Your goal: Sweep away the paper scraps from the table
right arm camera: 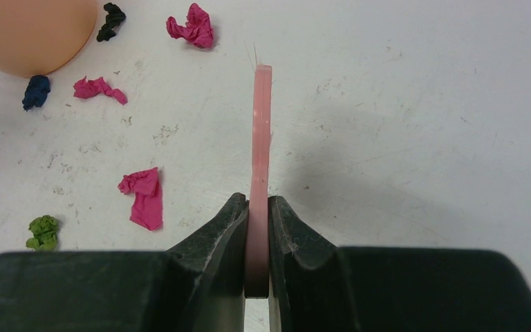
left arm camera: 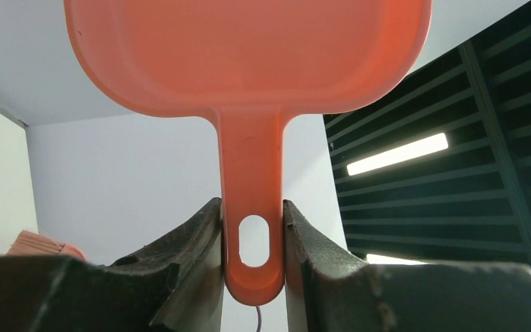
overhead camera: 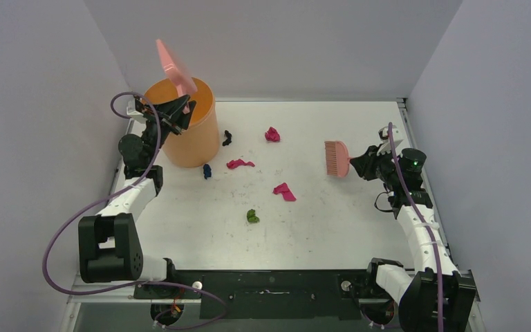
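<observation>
The right gripper (right arm camera: pixel 258 228) clamps the pink brush (right arm camera: pixel 263 124), whose long axis runs straight ahead of it. The paper scraps (right arm camera: pixel 142 197) lie on the table (right arm camera: pixel 422 138) to that brush's left, a magenta one nearest and the rest farther toward the orange bucket (overhead camera: pixel 193 135). Beside the bucket the left gripper (left arm camera: pixel 252 235) holds the dustpan (left arm camera: pixel 249 55) up by its handle.
</observation>
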Robot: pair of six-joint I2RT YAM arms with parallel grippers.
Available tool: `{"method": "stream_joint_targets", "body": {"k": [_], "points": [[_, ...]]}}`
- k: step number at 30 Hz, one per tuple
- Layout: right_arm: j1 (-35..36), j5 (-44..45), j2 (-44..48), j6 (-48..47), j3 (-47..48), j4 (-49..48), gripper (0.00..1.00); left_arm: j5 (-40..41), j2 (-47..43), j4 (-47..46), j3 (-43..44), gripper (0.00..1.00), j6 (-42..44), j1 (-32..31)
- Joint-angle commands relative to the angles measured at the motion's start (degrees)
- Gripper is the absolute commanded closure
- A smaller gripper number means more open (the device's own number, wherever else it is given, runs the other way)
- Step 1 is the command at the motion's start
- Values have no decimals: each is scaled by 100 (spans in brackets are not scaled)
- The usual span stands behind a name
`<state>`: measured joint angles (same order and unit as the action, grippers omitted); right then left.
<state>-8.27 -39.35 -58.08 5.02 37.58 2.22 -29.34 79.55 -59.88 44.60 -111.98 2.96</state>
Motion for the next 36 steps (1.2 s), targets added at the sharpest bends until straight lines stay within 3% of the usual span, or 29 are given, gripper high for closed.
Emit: {"method": "stream_joint_targets", "body": {"k": [1,6,15,20,23,27,36], "points": [[-43,-187,-25,-106,143,-310,95,-211,-149,-445,62,100,187,77],[-44,-191,-32,-124,154,-292,95,-553,-405,269,397,100,918,84],[-43,-158,17,-181,162,-257,95,-1274,-1546,4270,1351,100,4135,-97],[-43,-182,-17,-181,177,-249,95,-341,-1969,7859,2235,100,6901,-1123],[-45,-212,-17,-185,172,-239,95,716,-1963,9470,2462,100,7989,-1807],[-36,-247,-13,-160,153,-255,95,1662,-2081,10781,2174,100,8467,-2587],[-27,-352,-86,-119,143,-263,95,2601,-1994,12169,1322,100,8387,-4366]]}}
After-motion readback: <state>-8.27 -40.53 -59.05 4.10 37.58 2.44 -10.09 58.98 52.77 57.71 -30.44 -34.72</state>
